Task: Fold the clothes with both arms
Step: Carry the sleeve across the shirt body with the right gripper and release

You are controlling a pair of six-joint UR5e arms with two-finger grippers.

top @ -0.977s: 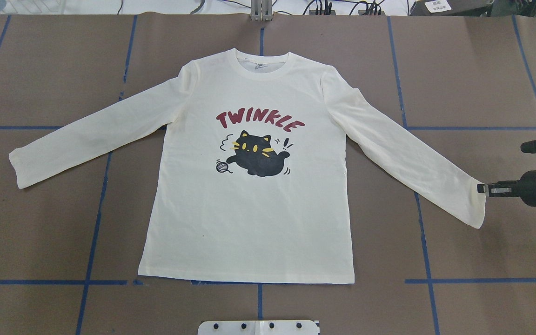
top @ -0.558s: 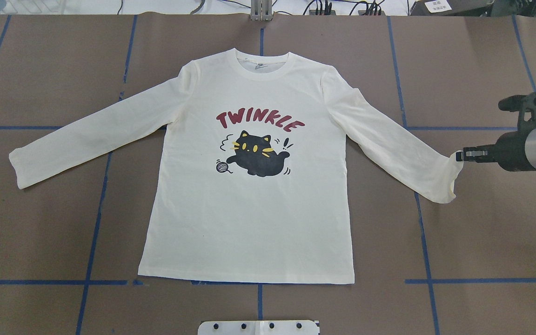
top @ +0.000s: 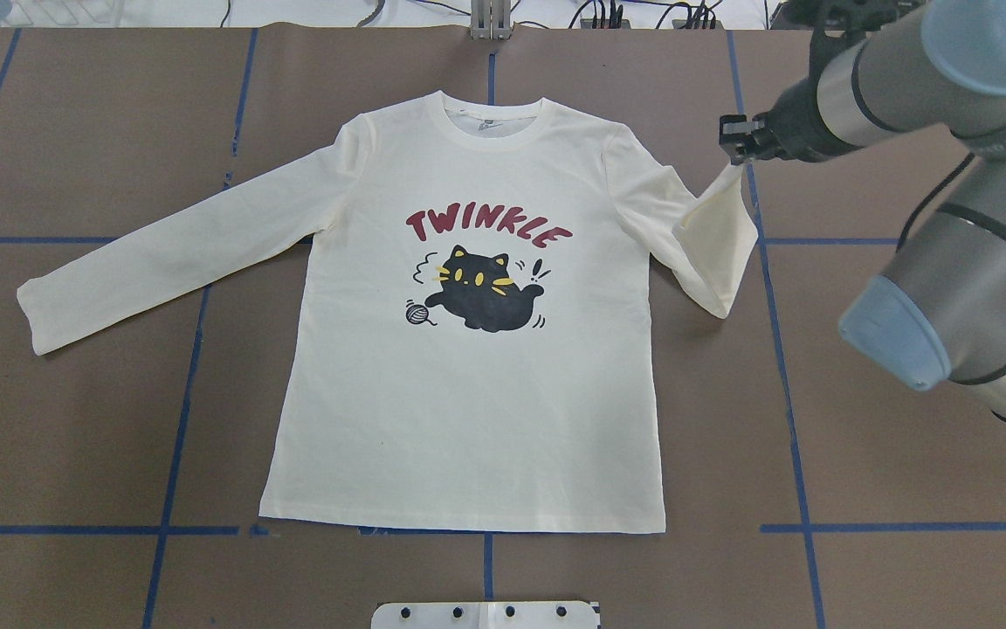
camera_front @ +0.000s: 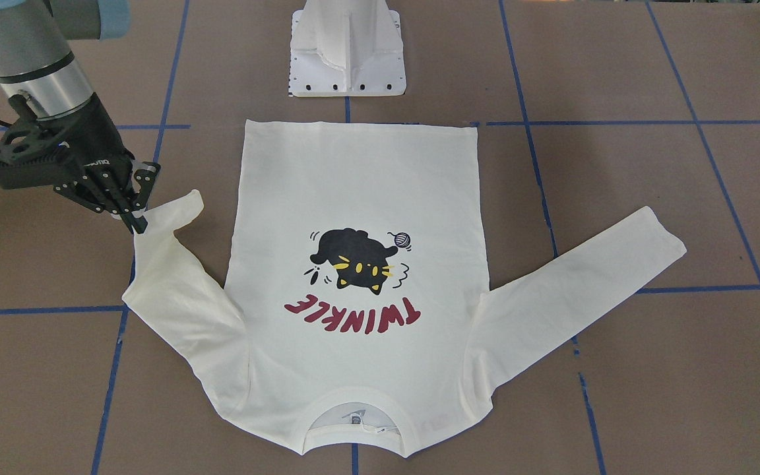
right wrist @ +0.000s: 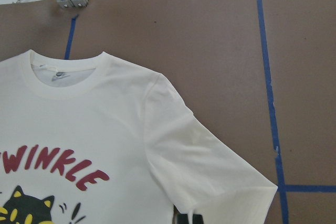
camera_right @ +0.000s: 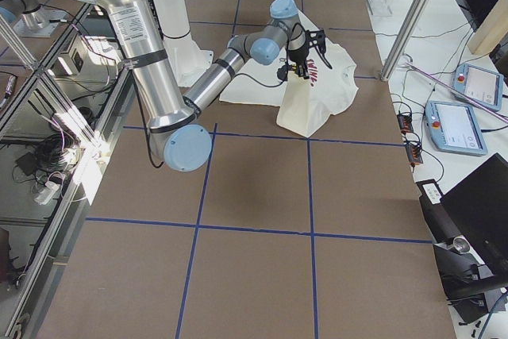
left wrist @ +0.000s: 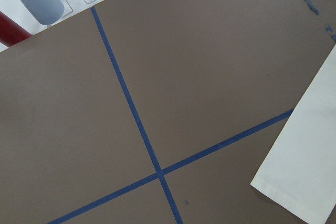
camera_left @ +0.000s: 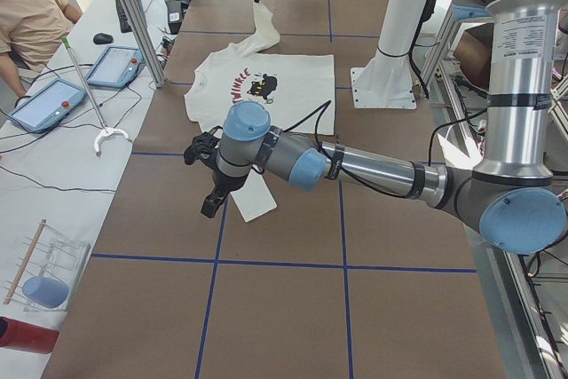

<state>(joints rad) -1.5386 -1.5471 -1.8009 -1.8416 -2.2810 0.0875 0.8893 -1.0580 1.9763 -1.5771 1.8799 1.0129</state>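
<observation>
Moved: the right gripper [top: 734, 140] has carried its sleeve [top: 713, 236] by the cuff from the table's [top: 75, 437] right end, up and inward towards the far edge.
Right gripper: clenched on the cuff's edge; the sleeve hangs doubled below it, beside the shoulder.
Shirt [top: 468, 393]: flat, print up, mid-table, collar to the far edge, hem to the robot's edge.
Other sleeve [top: 162, 253]: flat, stretched towards the left end.
Left gripper [camera_left: 208, 210]: wide open, well above the table.

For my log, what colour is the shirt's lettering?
Dark red lettering, clearest in the overhead view.
</observation>
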